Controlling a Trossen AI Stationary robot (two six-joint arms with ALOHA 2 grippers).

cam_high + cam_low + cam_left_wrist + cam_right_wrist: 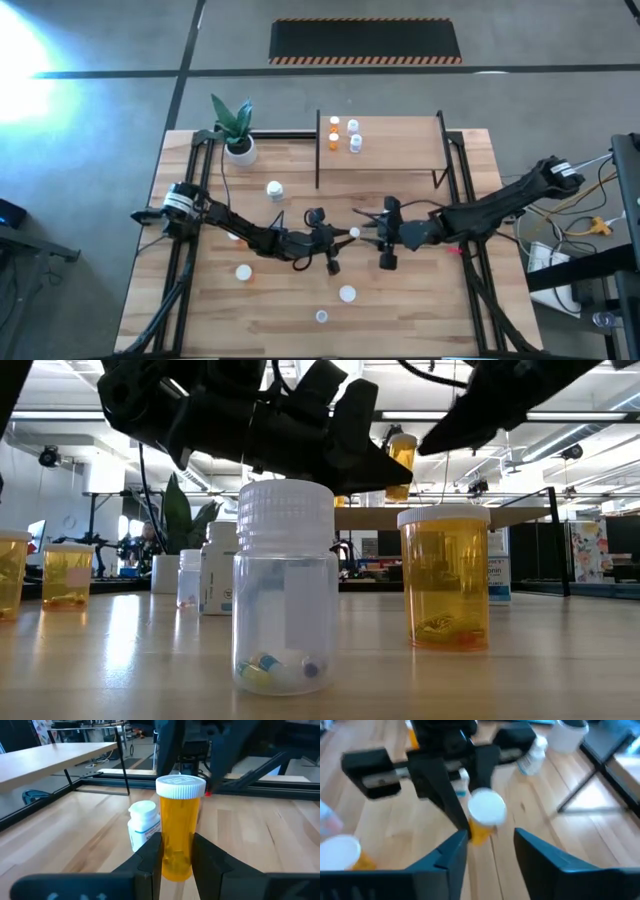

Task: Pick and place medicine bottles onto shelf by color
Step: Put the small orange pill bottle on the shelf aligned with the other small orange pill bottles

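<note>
**Orange bottle upright in the left fingers at mid-worktop**

Between the two dark fingers (pixel 150 857) of the left gripper (pixel 338 238) stands an orange bottle (pixel 178 827), its long axis vertical and its white ribbed cap pointing up. The fingers press on its lower body from both sides, and its base hangs well above the worktop (pixel 420 300). In the high view only the white cap of this bottle shows, just past the tips of the left fingers, near the middle of the worktop.

Just beside it, on the far side from the left fingers, stands a smaller white bottle (pixel 144 823) with a label, also upright.

The right gripper (pixel 378 236) faces the left one across the orange bottle, close by but not touching it. Its fingers (pixel 451 851) stand apart and empty, the bottle's cap showing just beyond the gap between them.

Farther out, other bottles stand upright about the worktop: a clear bottle (pixel 285 587) with a few capsules in it, and another orange bottle (pixel 445 577) beside it, both close to the low camera.

The shelf (pixel 400 140) stands at the back of the worktop, beyond both pairs of fingers, with a few small bottles (pixel 353 137) grouped toward its left part. A potted plant (pixel 238 130) stands left of the shelf.
</note>
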